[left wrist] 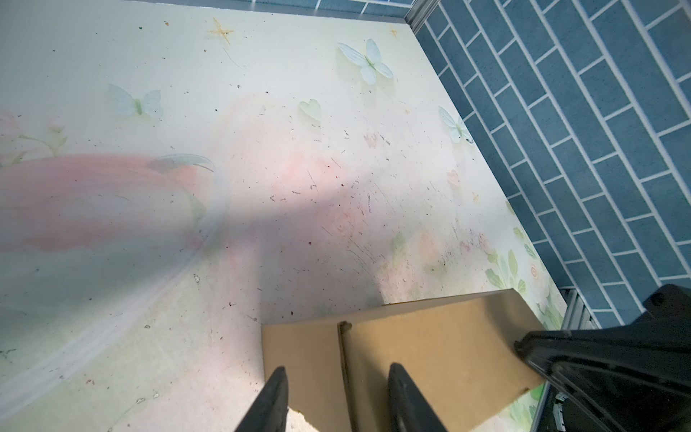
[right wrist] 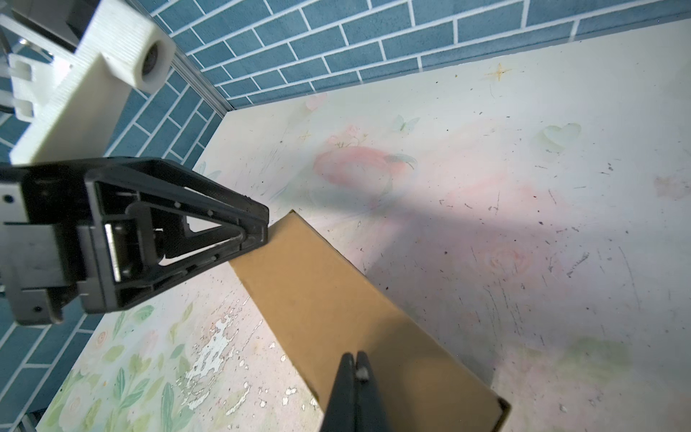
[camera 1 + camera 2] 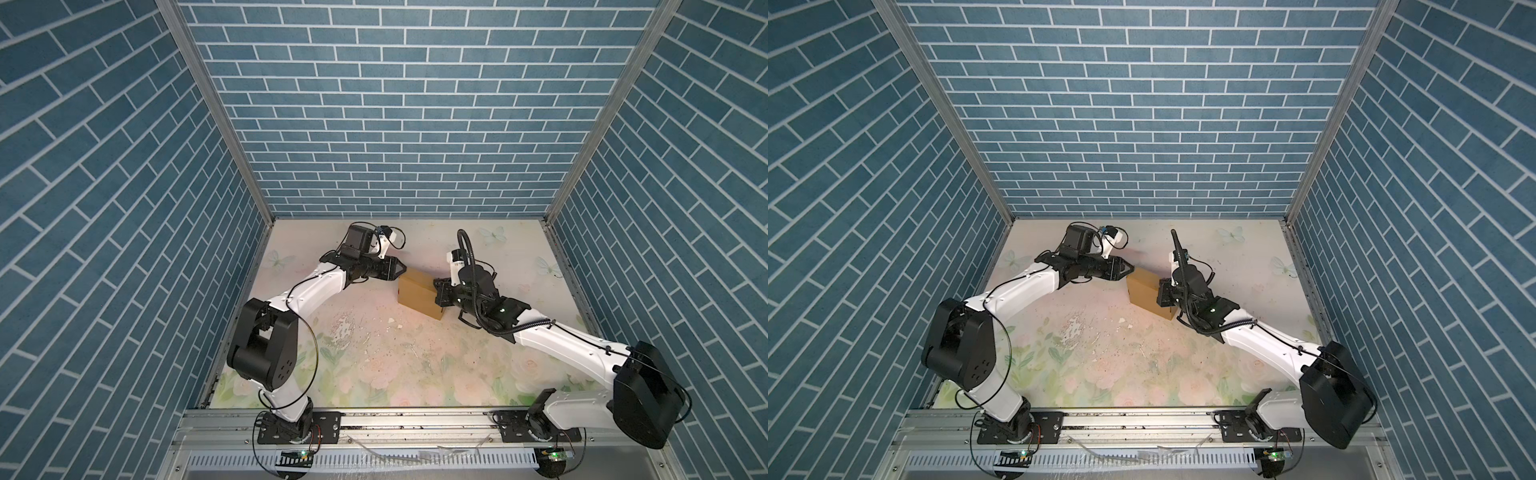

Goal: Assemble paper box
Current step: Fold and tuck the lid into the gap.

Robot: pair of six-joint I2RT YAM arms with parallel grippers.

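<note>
The paper box (image 3: 417, 293) (image 3: 1144, 291) is a closed tan cardboard block lying aslant at mid-table. My left gripper (image 3: 402, 269) (image 3: 1130, 269) reaches in from the left, and its tip meets the box's far-left corner. In the left wrist view the left gripper (image 1: 338, 366) is open, its jaws astride a seam at the end of the box (image 1: 430, 355), clamping nothing. My right gripper (image 3: 437, 296) (image 3: 1160, 296) is over the box's right end. In the right wrist view the right gripper (image 2: 355, 355) is shut and empty, its tips over the top face of the box (image 2: 329, 299).
The floral table mat has a peeled white patch (image 3: 343, 328) in front of the box and a small white scrap (image 3: 390, 320). Blue brick walls close the left, back and right sides. A metal rail (image 3: 374, 419) with both arm bases runs along the front edge.
</note>
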